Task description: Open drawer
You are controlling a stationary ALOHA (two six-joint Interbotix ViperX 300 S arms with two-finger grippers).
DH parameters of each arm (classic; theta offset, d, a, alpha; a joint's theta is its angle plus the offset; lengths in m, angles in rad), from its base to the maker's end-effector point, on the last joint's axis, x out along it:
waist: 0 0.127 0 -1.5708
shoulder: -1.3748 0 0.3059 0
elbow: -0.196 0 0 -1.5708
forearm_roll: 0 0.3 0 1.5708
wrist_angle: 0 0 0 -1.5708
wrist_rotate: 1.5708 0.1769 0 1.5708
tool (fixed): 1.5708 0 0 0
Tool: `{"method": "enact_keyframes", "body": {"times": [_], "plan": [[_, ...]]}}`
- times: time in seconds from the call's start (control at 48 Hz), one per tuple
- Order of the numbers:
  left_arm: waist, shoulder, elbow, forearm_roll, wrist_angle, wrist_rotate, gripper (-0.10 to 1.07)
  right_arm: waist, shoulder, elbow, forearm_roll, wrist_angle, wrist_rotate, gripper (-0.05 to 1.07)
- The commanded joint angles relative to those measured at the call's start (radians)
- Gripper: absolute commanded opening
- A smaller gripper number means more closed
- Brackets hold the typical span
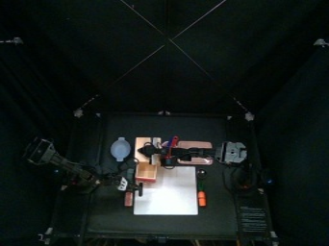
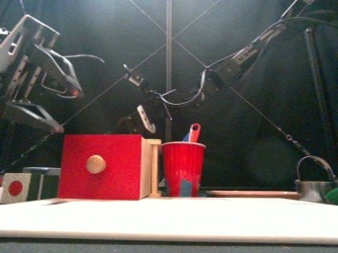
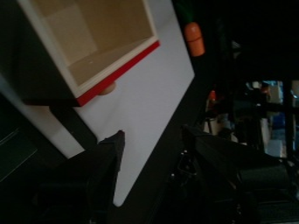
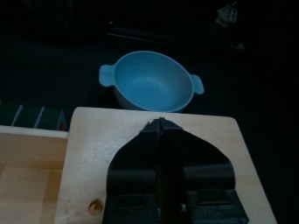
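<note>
Black jaws of the left gripper (image 3: pixel 158 150) stand wide apart and hold nothing. It hangs in the air over the table's left side, close beside the drawer. Its wrist camera looks slantwise at the drawer (image 3: pixel 91 42): a tan open inside in a paler frame, a red front edge, and a round knob just below that edge. The drawer sits at the corner of a white sheet (image 3: pixel 146 105), and a small orange piece (image 3: pixel 193 37) lies by the sheet's far edge.

The right gripper (image 4: pixel 163 124) has its jaws pressed together with nothing between them. Its arm reaches across the middle of the table. The jaw tips point over a pale wooden surface (image 4: pixel 105 131), and I cannot tell whether they touch it. A blue bowl (image 4: pixel 153 80) lies beyond that surface.

From above, the drawer (image 1: pixel 148 171) is an orange-tan box at the left of the table's middle, touching the white sheet's (image 1: pixel 171 192) upper left corner. The right gripper (image 1: pixel 161 149) is just beyond it.

From the front, the drawer (image 2: pixel 101 166) shows its red face and pale knob, standing at the left. A red cup (image 2: pixel 183 170) stands just beside it, and a metal pot (image 2: pixel 314 189) stands far to the right. The tray has slid out.
</note>
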Motion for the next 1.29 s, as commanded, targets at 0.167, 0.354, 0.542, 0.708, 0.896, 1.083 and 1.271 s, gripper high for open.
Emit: {"method": "enact_keyframes", "body": {"times": [0.167, 0.354, 0.542, 0.708, 0.896, 1.083, 1.271], "plan": [[0.084, -0.144, 0.008, 0.512, -0.041, 0.038, 0.88, 0.052, -0.158, 0.035, -0.002, 0.005, 0.002, 0.02], [0.126, -0.183, 0.018, 0.681, -0.057, 0.049, 0.88, 0.101, -0.316, 0.176, 0.012, 0.005, 0.011, 0.02], [0.155, -0.192, 0.044, 0.881, -0.129, 0.120, 0.88, 0.167, -0.466, 0.393, 0.071, -0.011, 0.012, 0.02], [0.155, -0.207, 0.064, 0.923, -0.143, 0.127, 0.88, 0.253, -0.583, 0.545, 0.135, -0.014, 0.011, 0.02], [0.163, -0.213, 0.074, 0.923, -0.143, 0.129, 0.88, 0.299, -0.712, 0.657, 0.193, -0.018, 0.011, 0.02], [0.189, -0.216, 0.074, 0.923, -0.143, 0.129, 0.88, 0.302, -0.813, 0.739, 0.201, -0.018, 0.011, 0.02], [0.207, -0.216, 0.075, 0.922, -0.141, 0.129, 0.88, 0.298, -0.859, 0.775, 0.196, -0.018, 0.009, 0.02]]}}
